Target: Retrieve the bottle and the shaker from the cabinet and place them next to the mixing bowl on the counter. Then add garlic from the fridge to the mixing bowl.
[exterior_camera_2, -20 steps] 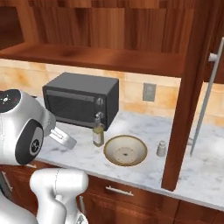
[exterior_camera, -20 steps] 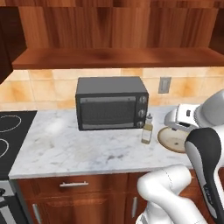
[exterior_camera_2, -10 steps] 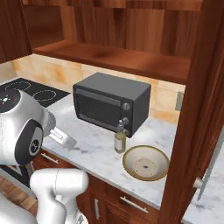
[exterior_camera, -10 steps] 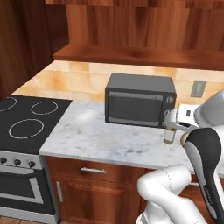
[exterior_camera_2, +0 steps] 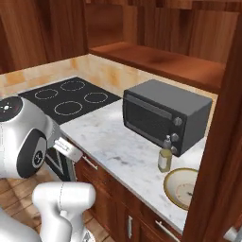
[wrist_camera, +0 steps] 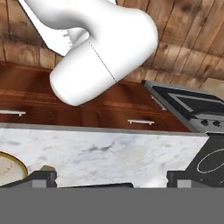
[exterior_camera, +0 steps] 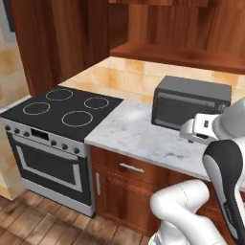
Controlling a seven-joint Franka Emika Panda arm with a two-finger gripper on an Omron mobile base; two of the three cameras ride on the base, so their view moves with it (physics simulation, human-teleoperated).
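Claw [wrist_camera: 105,179] jaws apart, empty, tucked near the arm above the counter [exterior_camera_2: 113,149]. Judgement: bottle is placed; base is heading for the fridge and garlic. Keep the arm folded, clear of the toaster oven [exterior_camera_2: 165,116].

Right base view shows bottle [exterior_camera_2: 165,155] upright just left of the mixing bowl [exterior_camera_2: 182,187]. Left base view adds stove [exterior_camera: 62,107] at left, and the cabinet [exterior_camera: 191,28] shelf above.

Veined marble counter [exterior_camera_2: 118,146], glossy wooden cabinet [exterior_camera_2: 160,61], seemingly glass bottle [exterior_camera_2: 165,156].
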